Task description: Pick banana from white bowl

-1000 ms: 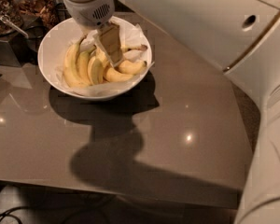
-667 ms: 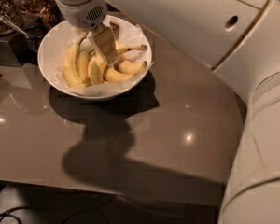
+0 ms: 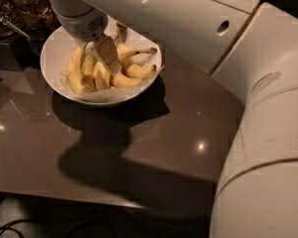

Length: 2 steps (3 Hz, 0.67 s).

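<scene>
The white bowl (image 3: 54,58) stands at the back left of the table, lined with crinkled white paper and holding several yellow bananas. The long curved banana (image 3: 131,77) lies along the front right of the pile, its dark tip pointing right. Another banana (image 3: 75,68) lies at the left. My gripper (image 3: 111,66) reaches down from the upper left into the middle of the pile, right at the inner end of the long banana. It holds nothing.
My white arm (image 3: 258,133) fills the right side and top of the view and casts a dark shadow on the brown table (image 3: 39,152). Dark containers (image 3: 10,14) stand behind the bowl at the far left. The table's front edge runs along the bottom.
The arm's upper links have swung further across the right of the view. The gripper stays in the bowl among the bananas, a little lower. The bowl has not moved.
</scene>
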Tool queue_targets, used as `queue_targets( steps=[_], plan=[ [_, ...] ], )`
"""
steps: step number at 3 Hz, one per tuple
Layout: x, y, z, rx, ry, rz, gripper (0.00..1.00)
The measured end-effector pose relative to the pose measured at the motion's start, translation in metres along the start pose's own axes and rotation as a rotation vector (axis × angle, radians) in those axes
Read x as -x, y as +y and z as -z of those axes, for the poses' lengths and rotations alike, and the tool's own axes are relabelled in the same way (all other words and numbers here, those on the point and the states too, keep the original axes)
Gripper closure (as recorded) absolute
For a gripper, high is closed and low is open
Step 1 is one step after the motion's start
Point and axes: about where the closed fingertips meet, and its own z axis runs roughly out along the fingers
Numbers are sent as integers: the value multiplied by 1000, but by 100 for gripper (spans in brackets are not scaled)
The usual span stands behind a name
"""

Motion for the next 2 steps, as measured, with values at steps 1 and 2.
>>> queue_targets(
  steps=[1, 2],
  plan=[
    [5, -1, -15, 22, -10, 26, 30],
    [7, -1, -28, 40, -13, 50, 30]
  ],
)
